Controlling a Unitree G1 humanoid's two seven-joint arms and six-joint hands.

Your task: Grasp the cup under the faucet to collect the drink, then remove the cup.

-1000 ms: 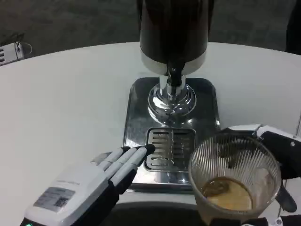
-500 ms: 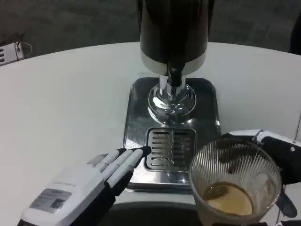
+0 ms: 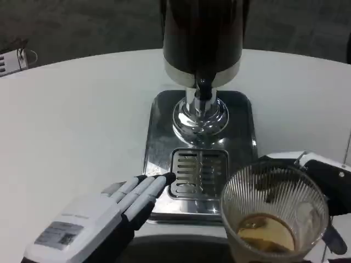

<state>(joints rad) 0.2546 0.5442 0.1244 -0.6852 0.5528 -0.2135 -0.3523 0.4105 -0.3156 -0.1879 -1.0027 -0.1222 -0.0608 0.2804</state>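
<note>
Unmoved since 0.5 s | right hand [image 3: 323, 186] fingers clamp ribbed clear cup [image 3: 273, 212], amber drink inside | left hand [image 3: 96, 219] fingers together

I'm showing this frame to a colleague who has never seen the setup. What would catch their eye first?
Probably the ribbed clear cup at lower right, held by the right hand, with brown drink in its bottom. Next, the dark dispenser at top centre, its faucet over a shiny steel base with a slotted drip tray. At lower left the left hand hovers flat, fingertips seen against the base's edge.
</note>
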